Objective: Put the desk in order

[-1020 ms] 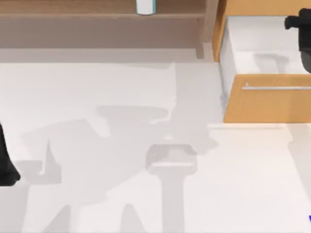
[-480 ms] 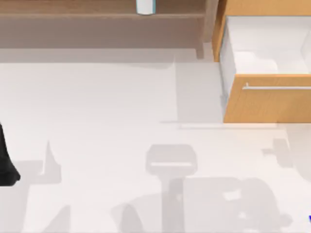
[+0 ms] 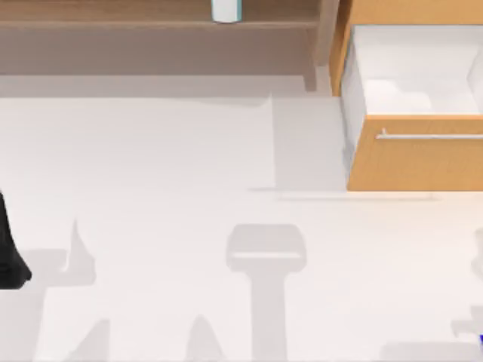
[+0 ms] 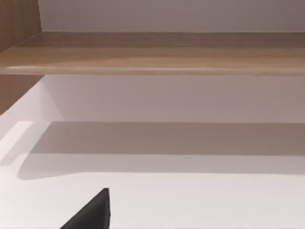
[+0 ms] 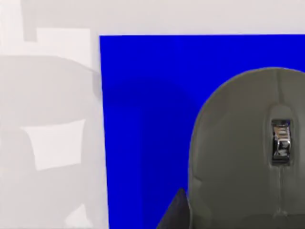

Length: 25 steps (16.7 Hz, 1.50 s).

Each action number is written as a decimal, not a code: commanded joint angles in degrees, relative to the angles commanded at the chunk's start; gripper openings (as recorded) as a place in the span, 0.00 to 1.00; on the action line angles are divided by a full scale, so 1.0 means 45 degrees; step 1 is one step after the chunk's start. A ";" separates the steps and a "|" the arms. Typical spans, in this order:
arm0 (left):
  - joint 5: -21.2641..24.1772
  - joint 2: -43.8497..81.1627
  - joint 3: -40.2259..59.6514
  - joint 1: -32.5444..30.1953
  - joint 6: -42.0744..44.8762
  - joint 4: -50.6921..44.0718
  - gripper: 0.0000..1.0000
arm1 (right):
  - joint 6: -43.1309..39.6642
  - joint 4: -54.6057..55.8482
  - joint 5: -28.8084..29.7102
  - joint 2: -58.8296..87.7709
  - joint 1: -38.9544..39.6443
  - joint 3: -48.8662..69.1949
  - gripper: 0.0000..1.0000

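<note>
Since that orange-wood drawer [image 3: 415, 154] sits open, you could clip it; can't tell either gripper's finger state.

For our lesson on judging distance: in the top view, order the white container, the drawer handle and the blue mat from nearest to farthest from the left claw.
Measured from the left claw at the left edge:
1. White container, on the shelf at the top.
2. Drawer handle, upper right.
3. Blue mat, bottom right corner; only slightly beyond the handle.
</note>
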 joint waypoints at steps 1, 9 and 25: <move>0.0000 0.0000 0.0000 0.0000 0.0000 0.0000 1.00 | -0.0090 0.0023 0.0068 -0.0209 -0.0113 -0.0337 0.00; 0.0000 0.0000 0.0000 0.0000 0.0000 0.0000 1.00 | -0.0191 0.0057 0.0162 -0.0470 -0.0225 -0.0773 0.00; 0.0000 0.0000 0.0000 0.0000 0.0000 0.0000 1.00 | -0.0365 0.0547 -0.0560 -0.0986 0.0175 0.0022 0.00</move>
